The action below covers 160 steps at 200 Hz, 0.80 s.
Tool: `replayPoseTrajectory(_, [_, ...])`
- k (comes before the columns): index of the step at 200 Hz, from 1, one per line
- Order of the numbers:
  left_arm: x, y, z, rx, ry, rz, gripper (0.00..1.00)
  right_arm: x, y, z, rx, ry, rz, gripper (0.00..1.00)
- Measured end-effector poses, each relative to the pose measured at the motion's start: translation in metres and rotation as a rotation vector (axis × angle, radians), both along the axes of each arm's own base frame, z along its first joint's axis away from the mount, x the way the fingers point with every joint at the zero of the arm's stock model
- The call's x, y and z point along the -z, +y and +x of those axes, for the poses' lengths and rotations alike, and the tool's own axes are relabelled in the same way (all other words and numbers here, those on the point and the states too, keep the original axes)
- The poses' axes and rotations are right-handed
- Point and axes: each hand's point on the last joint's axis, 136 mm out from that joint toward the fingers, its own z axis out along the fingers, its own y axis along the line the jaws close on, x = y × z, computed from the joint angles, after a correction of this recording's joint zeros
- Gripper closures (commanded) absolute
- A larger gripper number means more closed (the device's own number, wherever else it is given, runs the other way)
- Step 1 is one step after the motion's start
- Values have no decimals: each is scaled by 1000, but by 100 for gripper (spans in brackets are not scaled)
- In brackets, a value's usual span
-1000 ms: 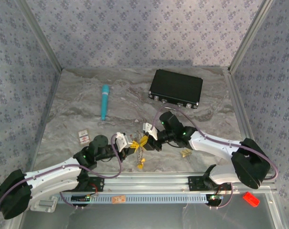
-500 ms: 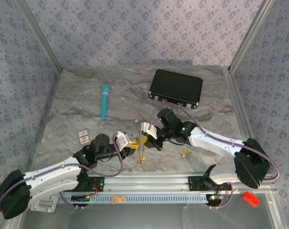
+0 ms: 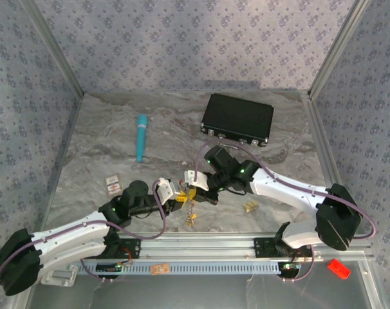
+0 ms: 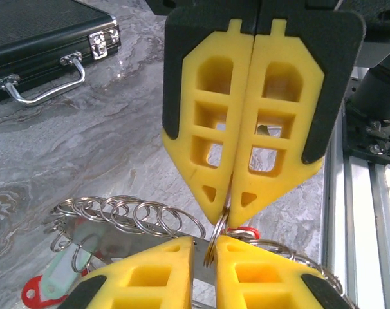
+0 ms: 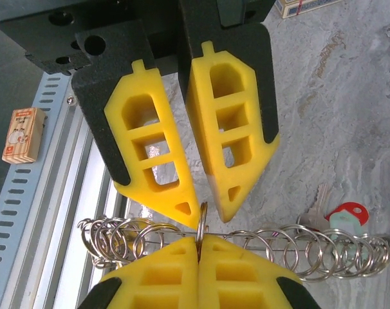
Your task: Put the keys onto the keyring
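Keys dangle in a short bunch above the marble-patterned table, slung between two robot grippers that meet tip to tip near its front edge. On the left, the left gripper has its yellow fingers parted by a crack. They straddle a small ring seen edge-on rather than plainly clamping it, apparently to steady it. Facing it, the right gripper is closed tight with the same ring nipped at its very tips. This is likely so the ring can be worked along the keyring, whose thin wire runs through a row of similar rings just below the fingers. A red tag shows at the back end of that row. Another key sits apart on the table, right of the bunch. From above, the fingers cover the pinched ring. How the keyring closes, and which rings carry keys, cannot be made out, and the near fingers hide the middle of the row.
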Motion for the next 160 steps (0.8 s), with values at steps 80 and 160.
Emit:
replayPoseTrajectory(80, [-2, -3, -3, 24, -4, -14, 100, 1, 2, 6, 41, -3, 12, 78])
replayPoseTrajectory(160, [1, -1, -4, 11, -15, -77, 100, 10, -8, 13, 166, 105, 149, 70])
